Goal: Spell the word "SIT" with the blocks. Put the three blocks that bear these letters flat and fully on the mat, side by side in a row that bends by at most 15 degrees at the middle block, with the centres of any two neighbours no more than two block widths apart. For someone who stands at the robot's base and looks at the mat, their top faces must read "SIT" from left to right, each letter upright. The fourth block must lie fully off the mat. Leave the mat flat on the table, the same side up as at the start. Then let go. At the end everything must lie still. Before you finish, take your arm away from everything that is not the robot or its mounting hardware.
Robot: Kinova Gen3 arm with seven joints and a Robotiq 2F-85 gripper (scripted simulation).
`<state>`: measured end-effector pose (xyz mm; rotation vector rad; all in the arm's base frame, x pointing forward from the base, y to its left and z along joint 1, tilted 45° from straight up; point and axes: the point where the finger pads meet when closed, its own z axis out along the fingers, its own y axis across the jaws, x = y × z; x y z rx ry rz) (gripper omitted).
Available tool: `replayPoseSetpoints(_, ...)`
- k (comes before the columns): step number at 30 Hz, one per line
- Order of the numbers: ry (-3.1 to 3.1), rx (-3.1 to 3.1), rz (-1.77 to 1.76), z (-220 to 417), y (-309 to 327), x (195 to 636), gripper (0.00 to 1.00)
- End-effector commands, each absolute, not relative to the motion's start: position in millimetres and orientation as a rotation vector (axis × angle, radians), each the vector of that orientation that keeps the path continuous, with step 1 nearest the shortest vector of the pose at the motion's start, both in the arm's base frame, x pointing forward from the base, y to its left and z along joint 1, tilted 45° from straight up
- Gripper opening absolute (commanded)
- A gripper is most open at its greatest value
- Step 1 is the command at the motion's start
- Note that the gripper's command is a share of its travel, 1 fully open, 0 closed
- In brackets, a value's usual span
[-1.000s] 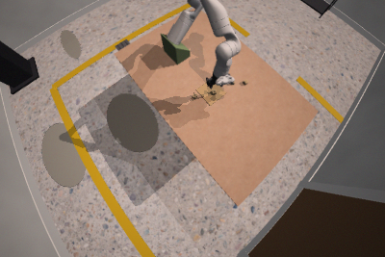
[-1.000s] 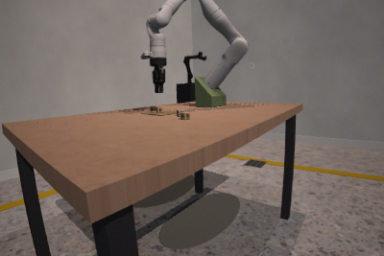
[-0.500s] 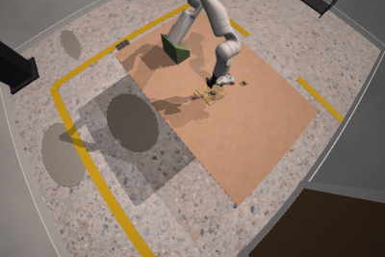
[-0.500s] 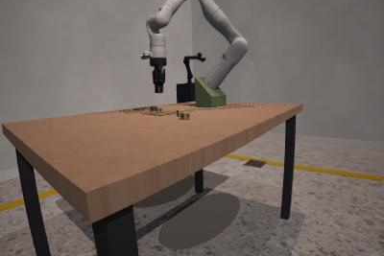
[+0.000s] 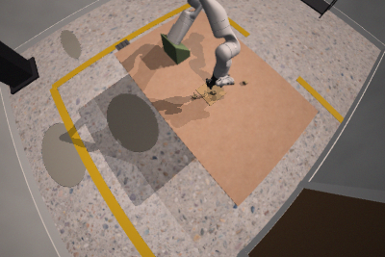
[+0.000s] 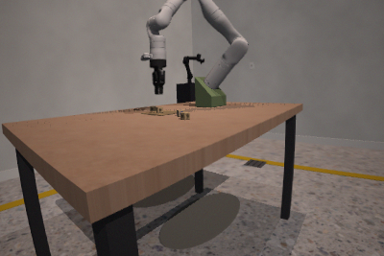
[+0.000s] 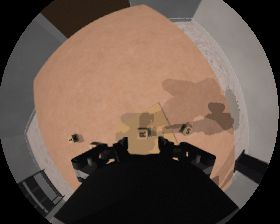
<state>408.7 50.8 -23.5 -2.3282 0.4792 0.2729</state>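
Observation:
My gripper (image 5: pixel 210 83) (image 6: pixel 158 92) (image 7: pixel 143 142) is partly open and empty, high above the mat (image 5: pixel 212 101) (image 7: pixel 159 114). The R block (image 5: pixel 213 92) (image 7: pixel 143 133) lies on the mat, letter up and reading sideways in the wrist view. The S block (image 5: pixel 194 95) (image 7: pixel 186 130) lies just off the mat's right edge in the wrist view, turned at an angle. A block (image 5: pixel 243 83) (image 7: pixel 73 138) lies off the mat at the left; its letter is unclear. Another block (image 7: pixel 95 145) is partly hidden by the left finger; its letter cannot be read.
The wooden table (image 5: pixel 260 127) (image 6: pixel 120 141) (image 7: pixel 100 70) carries the mat and blocks. The green robot base (image 5: pixel 175 51) (image 6: pixel 208 93) stands at the table's back. The arm's shadow falls across the mat and near the S block.

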Motion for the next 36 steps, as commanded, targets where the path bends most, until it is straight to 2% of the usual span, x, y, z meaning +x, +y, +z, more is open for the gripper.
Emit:
replayPoseSetpoints(1,0.477,-2.328,0.275,-25,53,408,0.62)
replayPoseSetpoints(36,0.477,-2.328,0.275,-54,81,406,0.62)
